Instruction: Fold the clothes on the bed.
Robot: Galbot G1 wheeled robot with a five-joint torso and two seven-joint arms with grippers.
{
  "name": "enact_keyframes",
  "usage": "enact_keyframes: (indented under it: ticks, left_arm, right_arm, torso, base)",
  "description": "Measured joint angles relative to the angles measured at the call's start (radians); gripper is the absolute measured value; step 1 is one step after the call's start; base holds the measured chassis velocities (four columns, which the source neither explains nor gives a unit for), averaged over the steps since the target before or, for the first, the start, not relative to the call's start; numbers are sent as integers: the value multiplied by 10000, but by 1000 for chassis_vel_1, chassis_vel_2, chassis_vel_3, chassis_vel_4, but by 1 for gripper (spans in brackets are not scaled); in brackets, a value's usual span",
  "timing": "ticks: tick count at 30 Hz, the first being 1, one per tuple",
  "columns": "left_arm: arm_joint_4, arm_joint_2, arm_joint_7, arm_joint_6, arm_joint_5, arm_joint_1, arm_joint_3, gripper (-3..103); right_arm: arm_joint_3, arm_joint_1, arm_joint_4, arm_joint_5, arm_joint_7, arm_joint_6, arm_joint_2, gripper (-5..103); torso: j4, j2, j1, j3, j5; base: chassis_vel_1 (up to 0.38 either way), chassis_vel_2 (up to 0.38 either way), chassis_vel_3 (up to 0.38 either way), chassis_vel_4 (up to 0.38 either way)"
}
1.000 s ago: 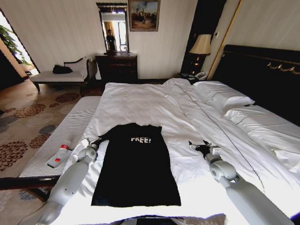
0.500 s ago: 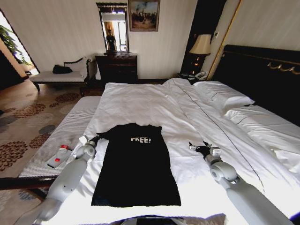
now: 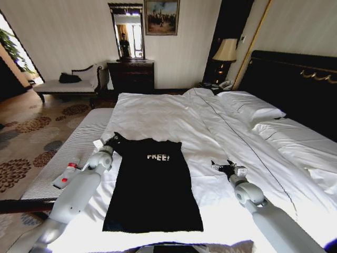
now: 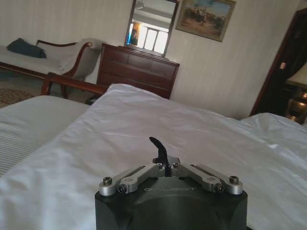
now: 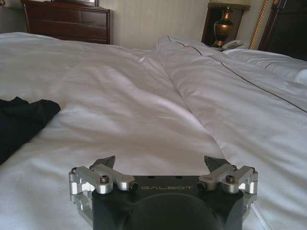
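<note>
The shirt (image 3: 152,184), light and limp, lies flat on the bed (image 3: 174,113) and is best taken at its edges: the left claw (image 3: 112,141) pinches its sleeve, a black scrap in the left wrist view, while the right claw (image 5: 160,170) gapes wide over bare duvet (image 5: 158,100).
</note>
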Motion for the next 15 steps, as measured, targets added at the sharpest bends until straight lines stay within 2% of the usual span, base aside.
enact_keyframes:
  ticks: [8,15]
  left_arm:
    - [-490,-147,-378,21,493,217,1197,0]
    - [-123,-503,-541,34,827,-198,1980,0]
  right_arm:
    - [269,-269,-25,-2,-119,141,-16,100]
    - [389,-372,-13,6,-153,194,-28,100]
  torso:
    - [0,0,0,0,-1]
    - [-1,1,-1,1,-1]
  base:
    - [0,0,0,0]
    - [0,0,0,0]
